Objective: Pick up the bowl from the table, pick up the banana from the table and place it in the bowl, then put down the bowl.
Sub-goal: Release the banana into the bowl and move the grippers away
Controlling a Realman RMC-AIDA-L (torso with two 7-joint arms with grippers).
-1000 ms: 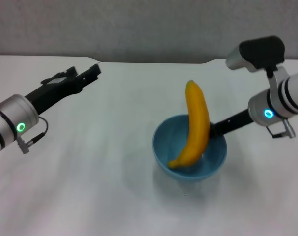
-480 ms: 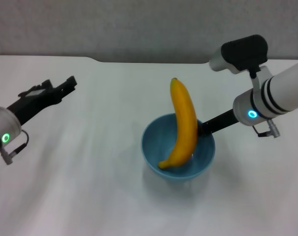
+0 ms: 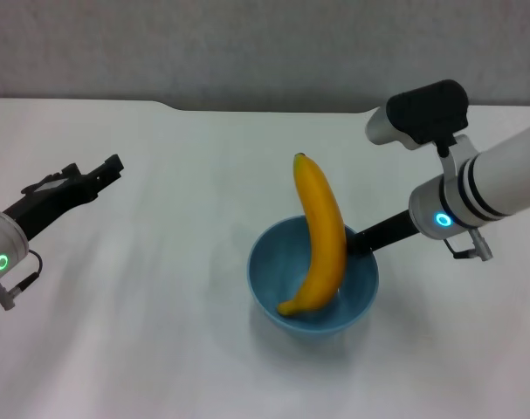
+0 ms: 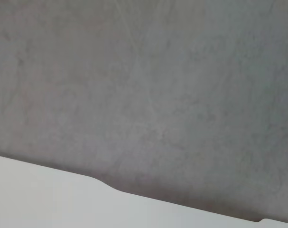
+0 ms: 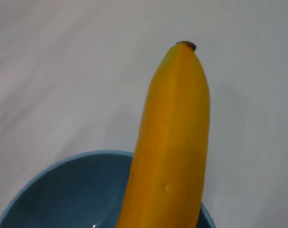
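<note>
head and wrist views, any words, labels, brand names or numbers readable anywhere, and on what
None: no text, label, brand or number can be read in any view.
The banana and the bowl carry no sticker or print.
The table and the grey wall are bare.
The only marks on the arms are lit rings near each wrist, which are lights, not writing.
</note>
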